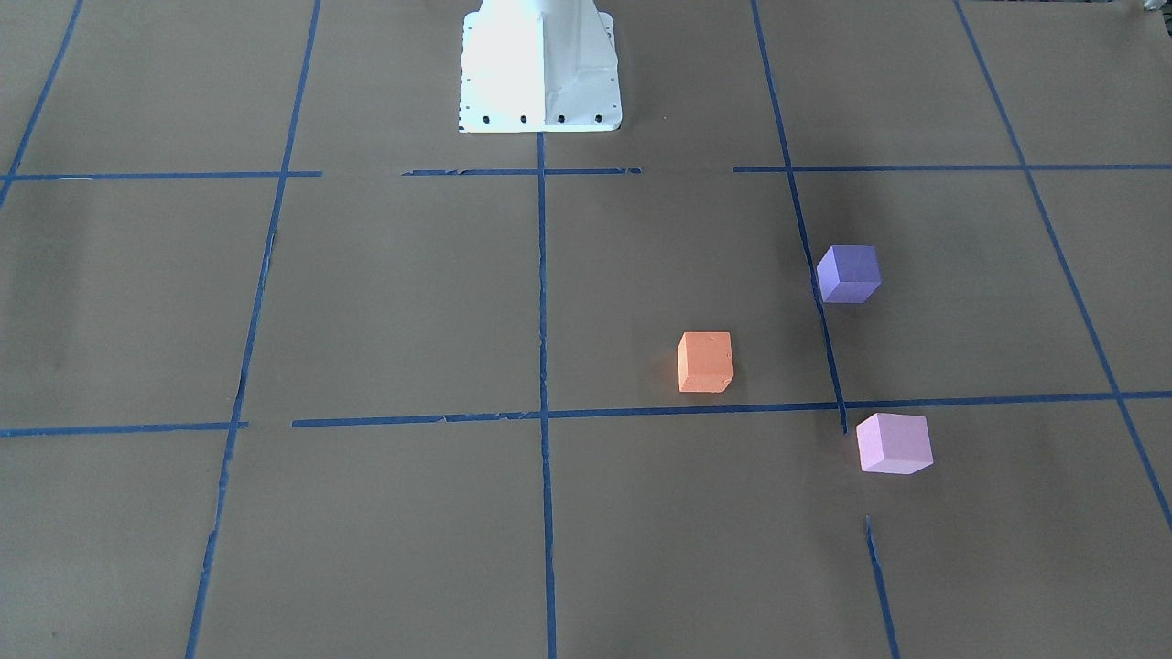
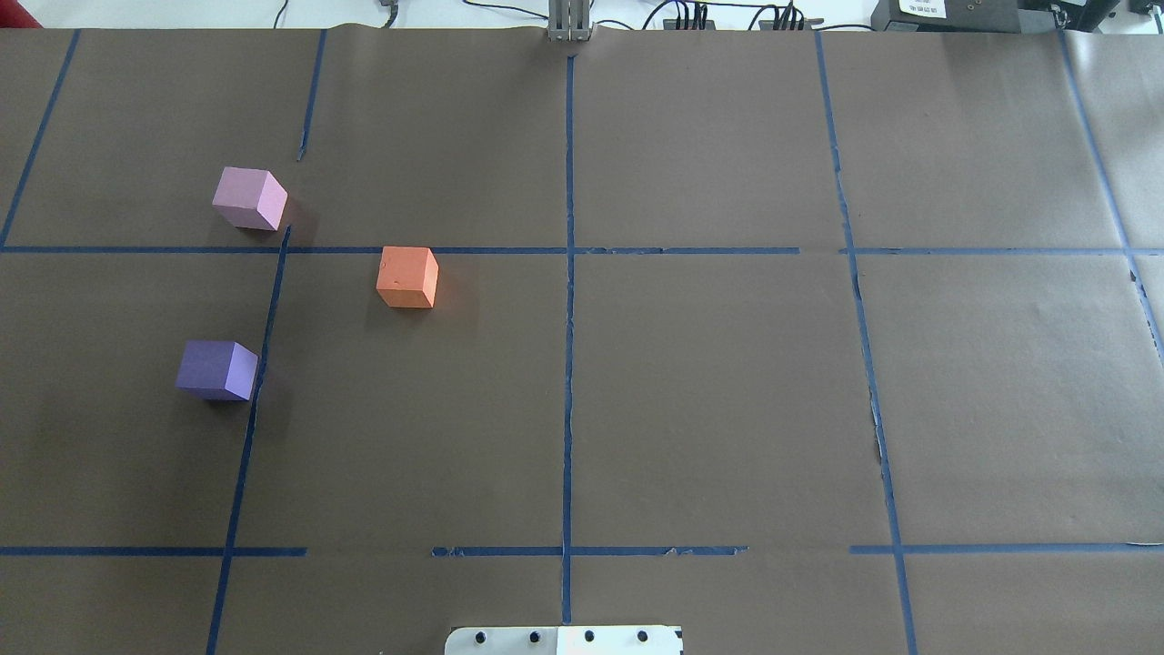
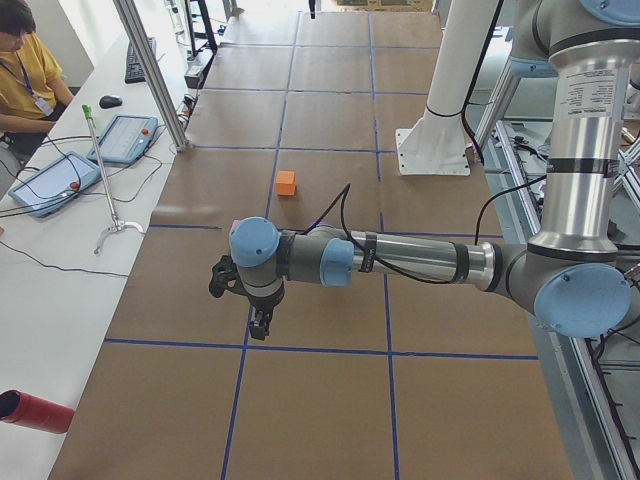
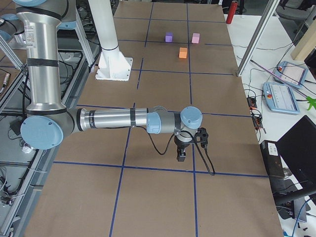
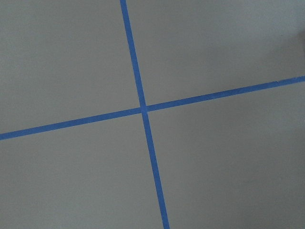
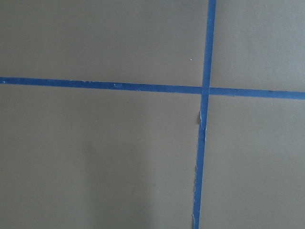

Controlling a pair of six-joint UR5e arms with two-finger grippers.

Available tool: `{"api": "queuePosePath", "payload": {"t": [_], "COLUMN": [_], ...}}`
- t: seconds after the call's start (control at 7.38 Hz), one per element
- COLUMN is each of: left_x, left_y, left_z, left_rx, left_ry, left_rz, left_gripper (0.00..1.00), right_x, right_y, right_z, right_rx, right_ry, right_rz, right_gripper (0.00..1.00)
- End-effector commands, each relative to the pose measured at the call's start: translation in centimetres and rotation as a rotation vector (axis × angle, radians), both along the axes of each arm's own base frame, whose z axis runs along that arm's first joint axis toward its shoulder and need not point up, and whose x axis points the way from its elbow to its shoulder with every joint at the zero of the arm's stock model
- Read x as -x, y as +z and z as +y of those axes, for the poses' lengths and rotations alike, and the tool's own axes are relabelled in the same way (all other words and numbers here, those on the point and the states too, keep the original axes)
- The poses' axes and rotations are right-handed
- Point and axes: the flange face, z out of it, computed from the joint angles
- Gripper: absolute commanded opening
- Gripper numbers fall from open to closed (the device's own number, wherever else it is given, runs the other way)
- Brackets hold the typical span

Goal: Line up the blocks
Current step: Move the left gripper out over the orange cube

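Observation:
Three cubes lie apart on the brown paper, on my left half of the table. The orange block (image 2: pixel 407 277) (image 1: pixel 705 361) is nearest the centre line. The dark purple block (image 2: pixel 216 369) (image 1: pixel 849 273) is closer to my base. The pale pink block (image 2: pixel 249 197) (image 1: pixel 894 443) is farthest out. My left gripper (image 3: pixel 259 325) shows only in the exterior left view and hangs above the paper, short of the blocks. My right gripper (image 4: pixel 181 155) shows only in the exterior right view, far from the blocks. I cannot tell whether either is open or shut. Both wrist views show only paper and tape.
Blue tape lines (image 2: pixel 569 318) divide the paper into a grid. My white base (image 1: pixel 540 69) stands at the table's near edge. A person (image 3: pixel 20 70) sits at a side bench with tablets (image 3: pixel 122 138). A red cylinder (image 3: pixel 35 412) lies on that bench.

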Motion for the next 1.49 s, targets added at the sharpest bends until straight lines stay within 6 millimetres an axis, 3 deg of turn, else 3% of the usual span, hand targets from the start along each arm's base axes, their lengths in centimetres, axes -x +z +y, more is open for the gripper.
{"api": "queuePosePath", "payload": {"t": [0.0, 0.14, 0.27, 0.41, 0.54, 0.68, 0.95, 1.22, 1.36], "left_x": [0.0, 0.0, -0.4, -2.3, -6.8, -12.9, -24.3, -37.7, -42.3], "left_y": [-0.6, -0.8, -3.8, -6.4, -8.2, -12.9, -21.1, -26.9, -28.5], "left_z": [-0.2, -0.3, -2.8, -3.7, -4.0, -6.3, -8.5, -7.5, -8.0], "left_rx": [-0.013, -0.022, -0.153, -0.303, -0.224, -0.123, 0.026, 0.140, 0.207], "left_ry": [0.001, 0.002, 0.008, 0.027, 0.003, -0.039, -0.082, -0.138, -0.193], "left_rz": [0.000, 0.000, 0.003, 0.021, 0.086, 0.127, 0.190, 0.163, 0.148], "left_gripper": [1.00, 1.00, 1.00, 1.00, 1.00, 1.00, 1.00, 1.00, 1.00], "right_x": [0.0, 0.0, 0.0, 0.0, 0.0, 0.0, 0.0, 0.0, 0.0], "right_y": [0.0, 0.0, 0.0, 0.0, 0.0, 0.0, 0.0, 0.0, 0.0], "right_z": [0.0, 0.0, 0.0, 0.0, 0.0, 0.0, 0.0, 0.0, 0.0], "right_rx": [-0.001, -0.001, -0.001, 0.000, 0.000, -0.001, -0.001, 0.000, -0.001], "right_ry": [0.000, 0.000, 0.000, 0.000, 0.000, 0.000, 0.000, 0.000, 0.000], "right_rz": [0.000, 0.000, 0.000, 0.000, 0.000, 0.000, 0.000, 0.000, 0.000], "right_gripper": [1.00, 1.00, 1.00, 1.00, 1.00, 1.00, 1.00, 1.00, 1.00]}}
